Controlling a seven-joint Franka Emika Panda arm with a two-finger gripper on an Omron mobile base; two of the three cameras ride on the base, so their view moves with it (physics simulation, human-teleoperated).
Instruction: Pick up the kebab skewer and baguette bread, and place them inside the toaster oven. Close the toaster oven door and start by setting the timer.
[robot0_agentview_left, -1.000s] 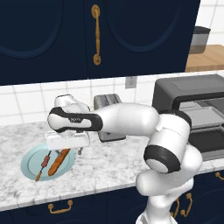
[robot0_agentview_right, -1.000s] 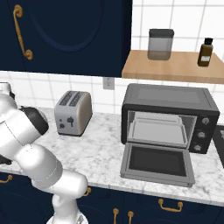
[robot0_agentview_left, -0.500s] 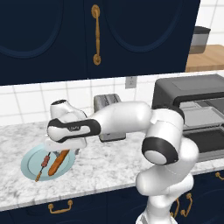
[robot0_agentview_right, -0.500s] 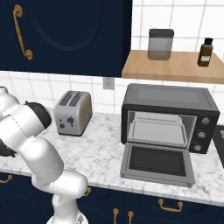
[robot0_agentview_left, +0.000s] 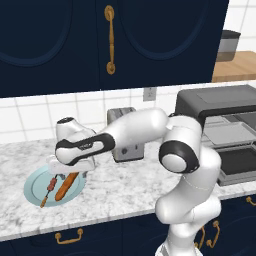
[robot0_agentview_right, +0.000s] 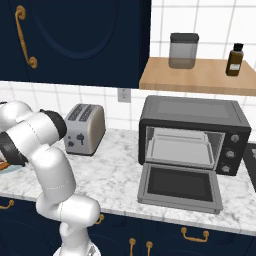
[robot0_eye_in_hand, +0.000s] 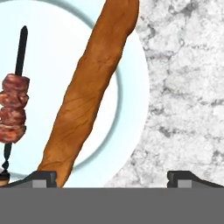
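1. The gripper (robot0_eye_in_hand: 111, 177) has its two tips wide apart and holds nothing. It hangs low over the plate (robot0_agentview_left: 34, 183).
2. The baguette bread (robot0_eye_in_hand: 89, 89) and kebab skewer (robot0_eye_in_hand: 13, 111) lie side by side on the plate.
3. The toaster oven (robot0_agentview_right: 194, 135) waits far away, its door (robot0_agentview_right: 180, 186) down. Nothing is inside yet; all steps are left.

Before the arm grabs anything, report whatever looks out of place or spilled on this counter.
Nothing stands out. The kebab skewer and baguette bread lie side by side on the plate, and the toaster oven door hangs open. The open gripper holds nothing.
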